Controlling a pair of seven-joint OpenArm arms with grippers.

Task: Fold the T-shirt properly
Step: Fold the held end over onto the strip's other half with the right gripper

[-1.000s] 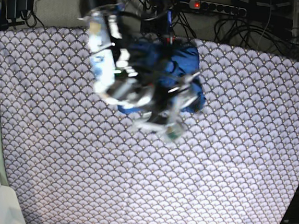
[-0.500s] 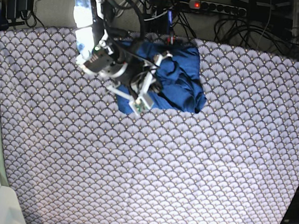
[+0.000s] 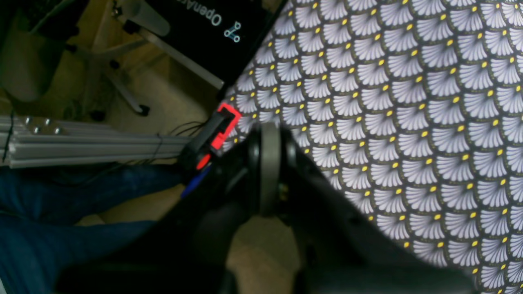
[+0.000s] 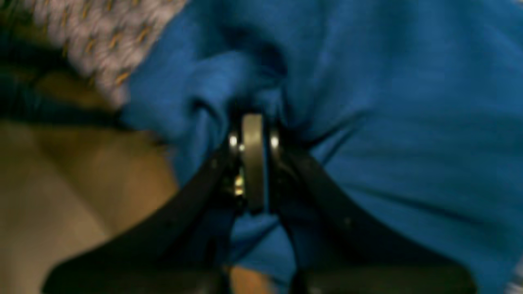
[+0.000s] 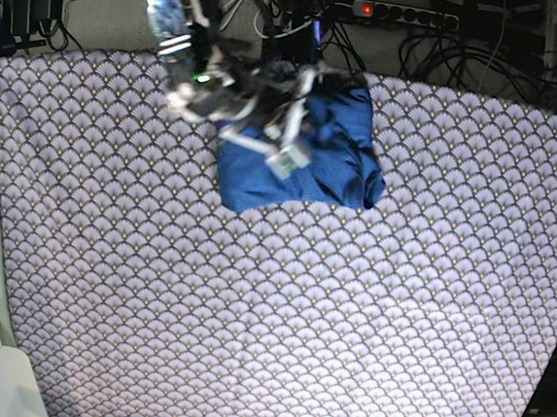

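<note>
Basically a big scallop-patterned cloth (image 5: 347, 312) spread over the whole table, grey-white fans with little yellow dots. Goes right up to a strip of floor at the far edge, with a black power strip (image 5: 393, 14) and a mess of cables.

Next down in size, the T-shirt (image 5: 331, 164): plain blue, bunched into a rough squarish heap near the far edge of the cloth, about the middle of that edge. Lumpy and creased, not flat at all, with a rolled-looking fold along its right side in the base view.

Then the right arm (image 5: 181, 39), reaching in from the far left of the base view and sitting over the far-left part of the heap. Right gripper (image 4: 253, 122) pinched tight on a bunch of the T-shirt, blue fabric puckered around the tips in the wrist view. Pretty blurry there though, so no telling which part of the shirt got pinched.

Over on the other side, the left gripper (image 3: 267, 134) closed on nothing, jaws pressed together, hanging at the cloth's corner with bare floor beside it. Right next to that, a small red clamp (image 3: 220, 128) at the cloth's edge.
</note>
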